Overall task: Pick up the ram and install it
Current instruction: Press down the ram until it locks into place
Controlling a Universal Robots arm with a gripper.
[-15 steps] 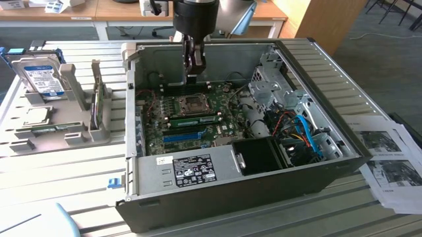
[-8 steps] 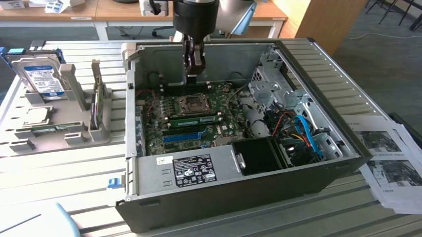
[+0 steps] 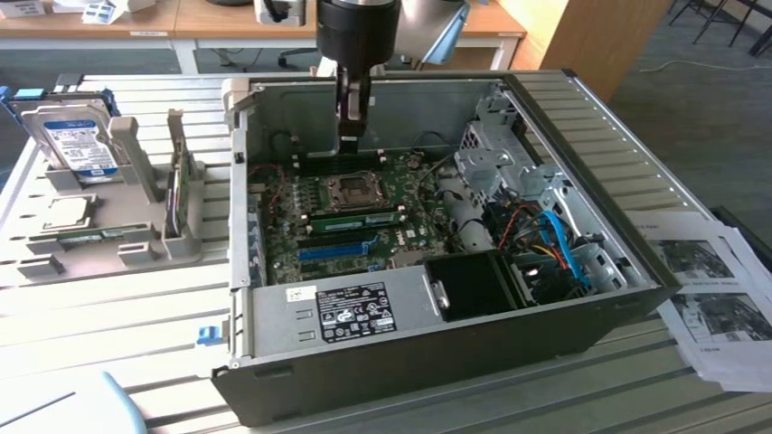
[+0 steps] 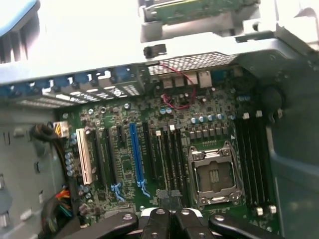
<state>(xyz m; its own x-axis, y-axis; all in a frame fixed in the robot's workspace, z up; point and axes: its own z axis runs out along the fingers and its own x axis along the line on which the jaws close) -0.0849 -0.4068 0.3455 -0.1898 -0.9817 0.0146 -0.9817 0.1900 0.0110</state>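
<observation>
Slatted grey metal counter [image 3: 108, 325] carries a black computer case [image 3: 483, 348] lying on its side, its open face up so the green motherboard [image 3: 410, 240] can be reached from above. The black gripper [image 3: 347, 145] hangs inside the case over the board, jaws pressed together with nothing visibly between them, probably to make a slim tip. The ram [image 3: 360, 218], a thin green stick, sits in a slot just near of the square processor socket [image 3: 354, 188].
</observation>
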